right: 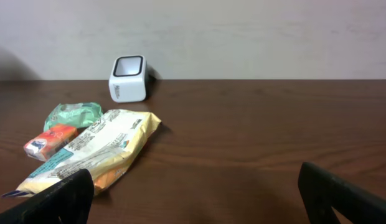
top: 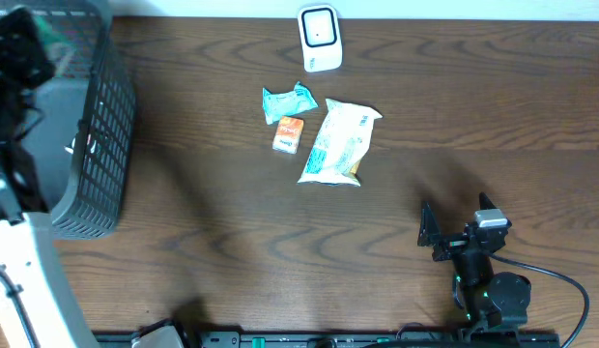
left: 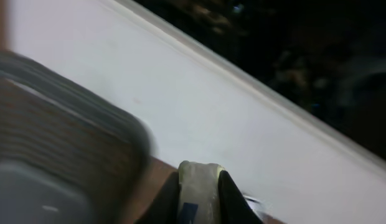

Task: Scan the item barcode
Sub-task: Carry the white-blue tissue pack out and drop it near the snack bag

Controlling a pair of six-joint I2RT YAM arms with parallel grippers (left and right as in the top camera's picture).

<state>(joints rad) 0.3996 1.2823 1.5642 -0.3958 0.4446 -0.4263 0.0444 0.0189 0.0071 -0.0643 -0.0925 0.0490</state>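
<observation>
My left gripper [left: 200, 190] is shut on a pale yellow-green item [left: 199, 180] with a blue patch, held up in front of a white wall. The left arm [top: 14, 58] hangs over the basket at the far left in the overhead view; the held item is hidden there. The white barcode scanner [top: 320, 37] [right: 128, 79] stands at the table's back edge. My right gripper [top: 457, 224] [right: 196, 196] rests open near the front right, nothing between its fingers.
A dark mesh basket [top: 106, 126] [left: 56, 143] stands at the left. In front of the scanner lie a teal packet [top: 288, 101] [right: 73, 114], a small orange packet [top: 289, 133] [right: 50, 139] and a yellow-white bag [top: 340, 142] [right: 93, 152].
</observation>
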